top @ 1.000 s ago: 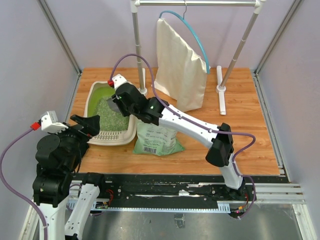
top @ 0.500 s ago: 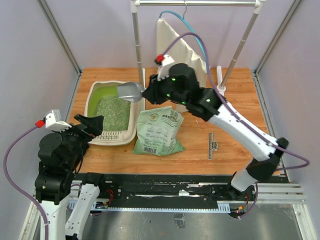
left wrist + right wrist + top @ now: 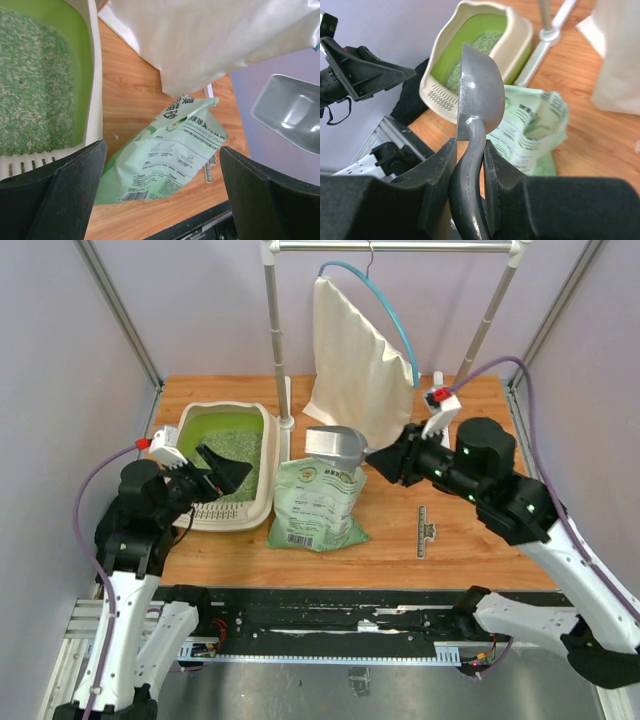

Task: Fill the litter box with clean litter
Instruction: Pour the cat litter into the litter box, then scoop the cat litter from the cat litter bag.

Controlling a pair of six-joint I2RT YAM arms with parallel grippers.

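Note:
The beige litter box [image 3: 268,445] with its lime-green inside stands at the table's left; it also shows in the wrist views [image 3: 93,75] [image 3: 521,31]. Clean litter [image 3: 236,443] [image 3: 30,85] [image 3: 481,42] lies as a pale speckled bed in its near half. My right gripper [image 3: 385,462] [image 3: 470,150] is shut on the handle of a grey metal scoop [image 3: 335,445] [image 3: 480,95] [image 3: 290,110]. The scoop hangs empty over the top of the flat green bag [image 3: 318,502]. My left gripper [image 3: 225,472] [image 3: 160,152] stands wide open above the box's near right corner, holding nothing.
A cream cloth bag [image 3: 355,370] hangs on a hanger from the metal rack at the back; the rack's white foot [image 3: 442,425] lies at the right. A small metal strip [image 3: 424,530] lies on the wood right of the green bag [image 3: 170,155] [image 3: 535,125]. Side walls close in.
My right arm has swung from inside the litter box out to the right, carrying the scoop over the green bag. My left gripper has come down and moved to the right over the box.

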